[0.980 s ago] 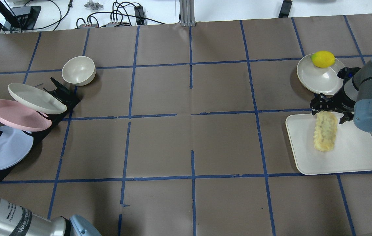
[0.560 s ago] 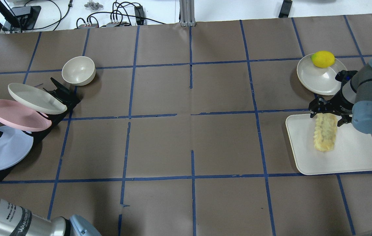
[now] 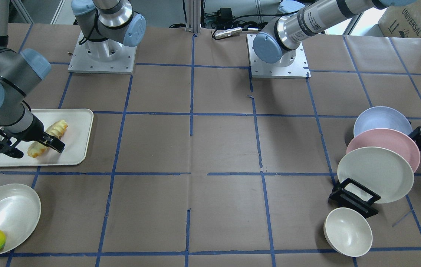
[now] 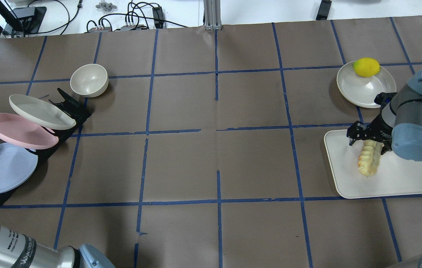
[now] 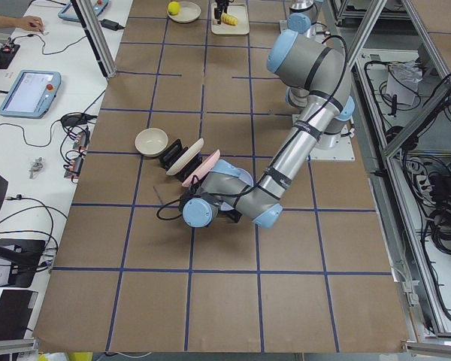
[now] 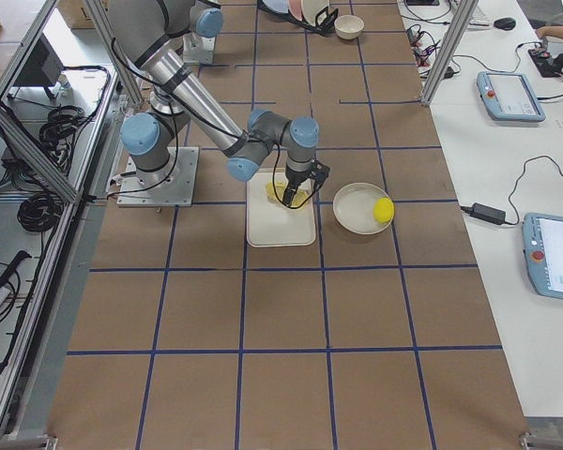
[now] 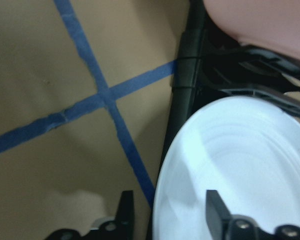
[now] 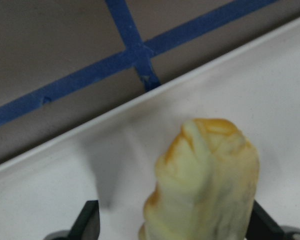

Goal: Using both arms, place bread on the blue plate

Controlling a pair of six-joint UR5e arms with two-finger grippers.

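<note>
The table (image 4: 181, 163) was covered in dull brown and crossed by a grid of blue tape lines (image 4: 218, 201). The bread (image 4: 368, 162) was coloured pale yellow, with a ridged golden-orange crust, against a cream-white tray (image 4: 406, 178). At far right, a bright yellow lemon (image 4: 366, 67) was set off by a cream dish (image 4: 359, 91). At left, a lavender-blue plate (image 4: 2, 173), a pink plate (image 4: 17, 131) and an off-white plate (image 4: 39, 111) were backed by a black rack (image 4: 72, 108).
</note>
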